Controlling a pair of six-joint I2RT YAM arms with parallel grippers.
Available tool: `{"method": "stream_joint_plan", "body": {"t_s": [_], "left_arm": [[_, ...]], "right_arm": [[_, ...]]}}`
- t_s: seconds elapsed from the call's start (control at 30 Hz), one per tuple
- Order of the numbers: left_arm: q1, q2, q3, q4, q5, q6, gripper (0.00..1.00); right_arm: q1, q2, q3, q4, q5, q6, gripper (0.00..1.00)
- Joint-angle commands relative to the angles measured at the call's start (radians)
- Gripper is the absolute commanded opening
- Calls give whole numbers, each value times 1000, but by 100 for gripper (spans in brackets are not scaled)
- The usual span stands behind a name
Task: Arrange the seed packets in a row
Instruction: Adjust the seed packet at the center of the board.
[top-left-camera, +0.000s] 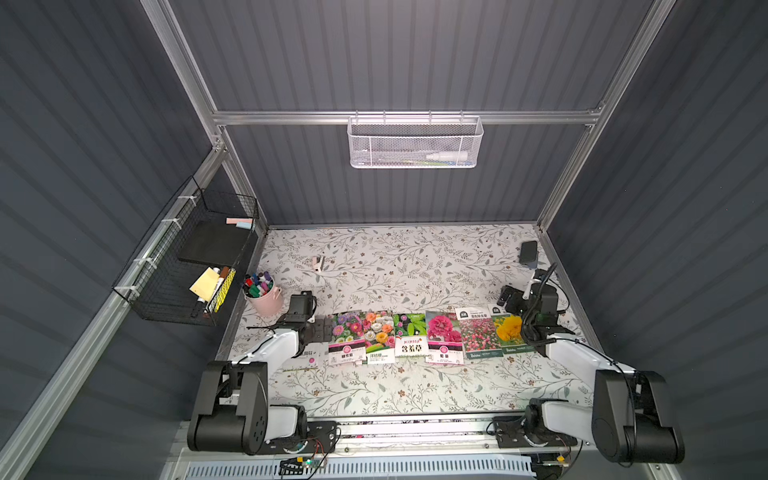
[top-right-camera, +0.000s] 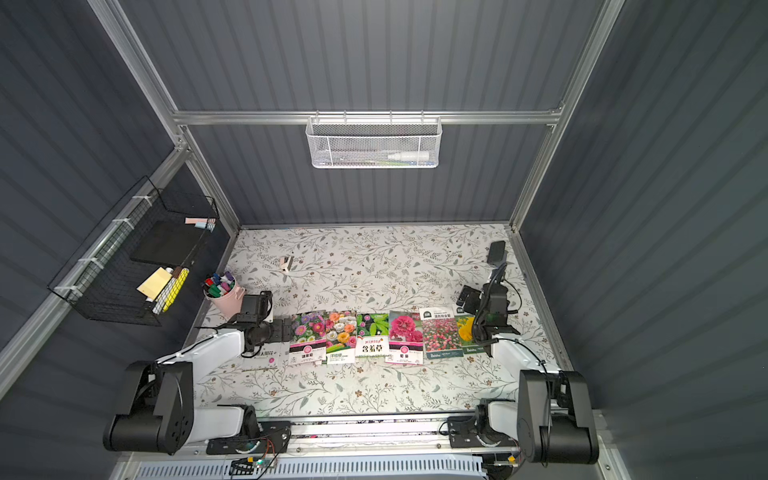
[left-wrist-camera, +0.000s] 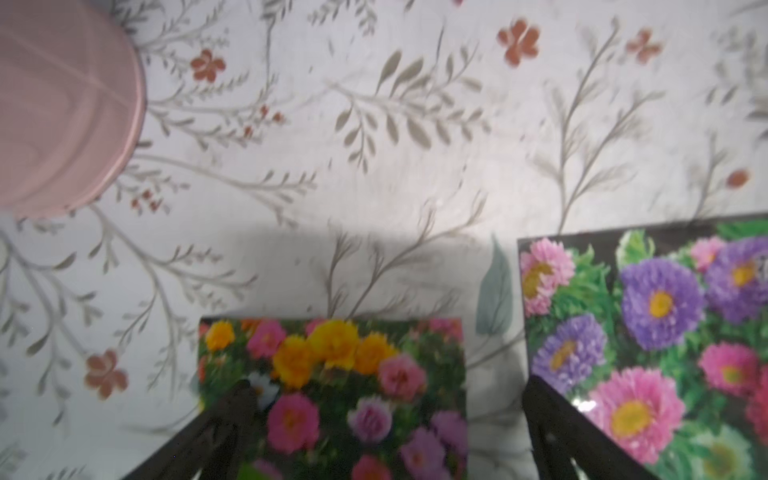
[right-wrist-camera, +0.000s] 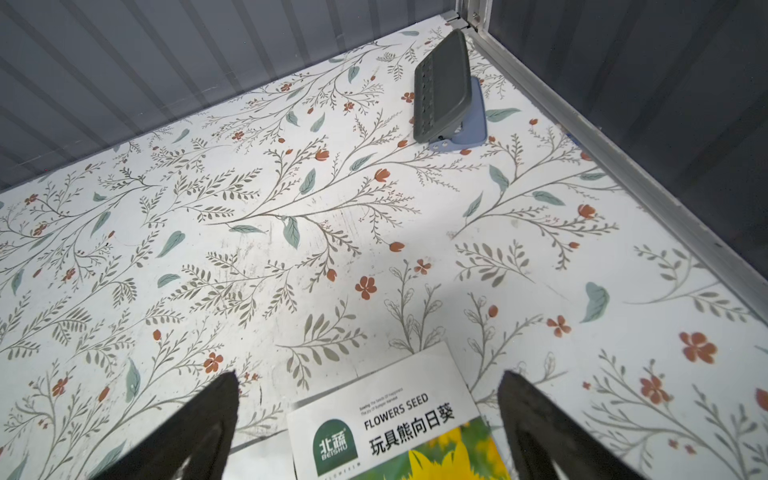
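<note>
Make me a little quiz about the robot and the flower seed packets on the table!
1. True or false: the left gripper and the right gripper are both shut.
2. Which packet is closest to the right gripper? A) green-leaf one B) yellow sunflower packet C) purple aster one
3. What colour is the cup holding the markers?
Key: 1 false, both are open. 2 B. 3 pink.

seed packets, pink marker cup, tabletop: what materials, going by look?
Seed packets: glossy printed paper or foil laminate, probably; the aster packet shows a glare patch in the left wrist view.
Pink cup: painted metal or plastic, cannot tell; even pink, dull sheen.
Tabletop: smooth printed floral film over a hard board, likely; faint scuffs show in the right wrist view.
</note>
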Motion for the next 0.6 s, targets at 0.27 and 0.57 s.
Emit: {"method": "stream_joint_plan", "body": {"t_s": [0.27,0.57], "left_arm": [[5,-55,5,-225,79,28,99],[5,-13,155,-241,188,-99,99]], "right_arm": [[12,31,8,81,3,-46,99],[17,42,25,55,-5,-42,99]]}}
